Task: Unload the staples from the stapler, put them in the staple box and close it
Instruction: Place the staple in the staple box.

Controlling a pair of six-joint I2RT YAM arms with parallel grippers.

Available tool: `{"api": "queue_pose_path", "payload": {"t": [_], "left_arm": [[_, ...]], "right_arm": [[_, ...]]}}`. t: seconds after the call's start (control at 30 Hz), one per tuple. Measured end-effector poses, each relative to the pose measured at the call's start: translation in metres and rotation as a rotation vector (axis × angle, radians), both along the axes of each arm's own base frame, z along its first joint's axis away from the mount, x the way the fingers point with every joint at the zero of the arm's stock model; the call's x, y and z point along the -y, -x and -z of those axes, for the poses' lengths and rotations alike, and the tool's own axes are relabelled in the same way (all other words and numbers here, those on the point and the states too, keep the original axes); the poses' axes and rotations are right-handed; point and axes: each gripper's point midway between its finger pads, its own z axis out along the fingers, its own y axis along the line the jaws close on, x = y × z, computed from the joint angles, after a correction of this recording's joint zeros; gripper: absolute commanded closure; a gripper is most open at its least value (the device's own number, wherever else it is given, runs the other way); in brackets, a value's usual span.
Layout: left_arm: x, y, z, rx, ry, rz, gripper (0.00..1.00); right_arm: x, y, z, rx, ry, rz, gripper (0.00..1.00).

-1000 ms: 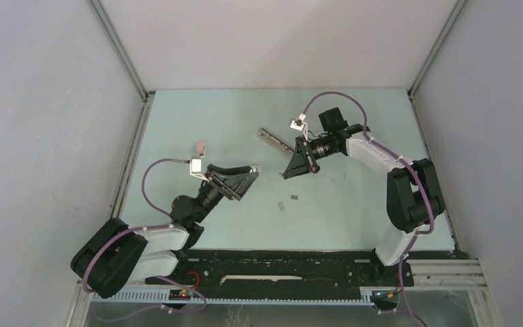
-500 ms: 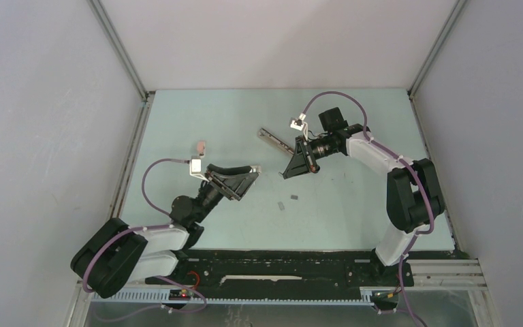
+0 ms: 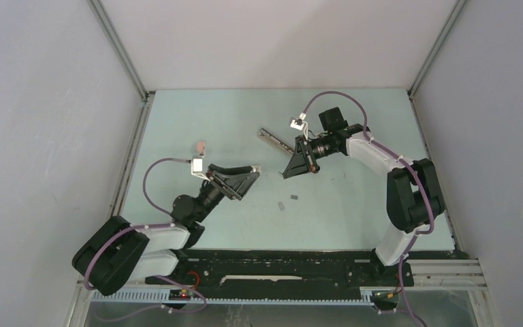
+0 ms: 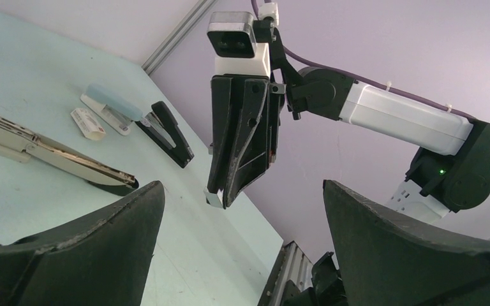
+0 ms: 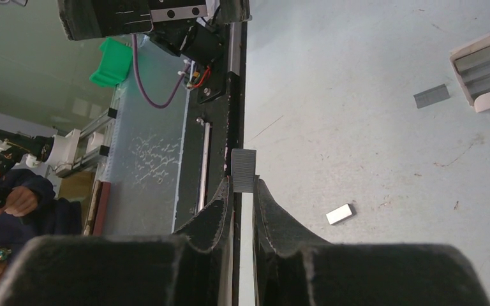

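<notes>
Currently right gripper (image 3: 286, 175) clamped narrow on a staple strip (image 5: 243, 167) above the surface (image 3: 354, 204); left gripper (image 4: 242, 248) spread wide, holding nothing; stapler (image 3: 272, 138) lies on the surface just beyond right gripper.

Plain grey-lilac walls (image 3: 34, 102) box in a pale green surface (image 3: 204, 112), aluminium struts (image 3: 118, 49) running up the corners under even, soft light.

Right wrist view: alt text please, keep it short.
Right gripper shut on a short staple strip, over the pale table. A silver strip and a grey strip lie loose on it; a white box of staples sits upper right.
</notes>
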Motion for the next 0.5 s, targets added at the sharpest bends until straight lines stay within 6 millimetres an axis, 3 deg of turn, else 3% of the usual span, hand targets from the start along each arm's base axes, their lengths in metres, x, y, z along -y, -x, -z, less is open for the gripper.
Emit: {"api": "queue_pose_path", "payload": {"t": [0.23,0.5], "left_arm": [[0.006,-0.005,-0.013,0.025,0.014,0.011,0.0],[0.008,-0.005,-0.019,0.031,0.026,0.021,0.01]], "right_arm": [[-0.002,-0.001,-0.005,-0.003,-0.011,0.004,0.83],[-0.006,-0.002,-0.025,0.011,-0.044,0.01,0.82]]}}
